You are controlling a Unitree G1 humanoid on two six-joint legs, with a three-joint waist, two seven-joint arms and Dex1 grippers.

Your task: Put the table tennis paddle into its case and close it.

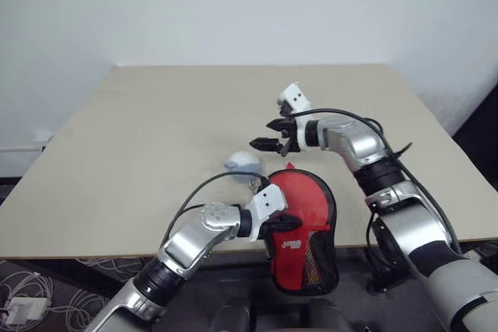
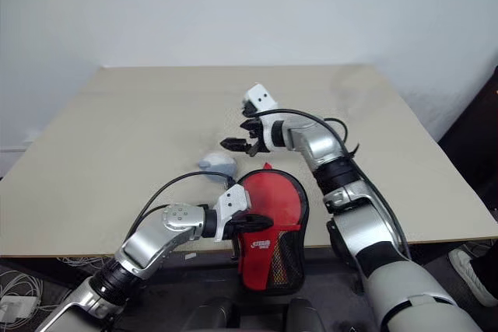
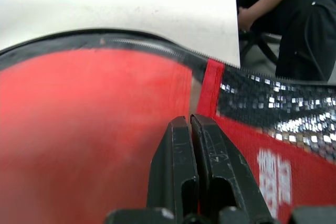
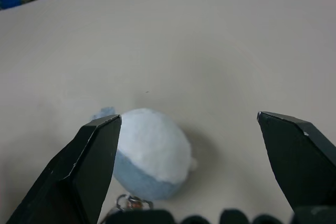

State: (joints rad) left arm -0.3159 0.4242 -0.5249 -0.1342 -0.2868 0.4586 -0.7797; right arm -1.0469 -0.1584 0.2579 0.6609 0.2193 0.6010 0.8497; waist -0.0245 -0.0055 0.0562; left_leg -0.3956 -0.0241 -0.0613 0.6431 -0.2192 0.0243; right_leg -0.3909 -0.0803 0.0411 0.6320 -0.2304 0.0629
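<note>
Setting: a plain white wall behind a beige table (image 1: 140, 138), bare but for the items listed here.

Item one, the case (image 1: 305, 227): you have it at the near edge of the table, its lower mesh end hanging past the edge. Red shows through the clear half; whether that is the table tennis paddle lying inside or the case's own red panel, you cannot tell, and no handle can be made out.

Item two, the left gripper (image 1: 285, 224): fingers (image 3: 191, 166) pressed together, pinching the red and clear face of the case beside its red strap.

Item three, the right gripper (image 1: 272, 134): fingers spread wide, holding nothing, hovering above the table near a small white and grey-blue plush lump (image 4: 152, 153) with a metal ring.

Risks: the overhanging end could drag the case off the table if your left pinch slips on the thin fabric. The open right fingers could catch the plush lump instead of the zip.

Unclear: the zip pull's place, and how far the zip stands open. A seated person (image 3: 294, 19) is cut off at the frame edge.
</note>
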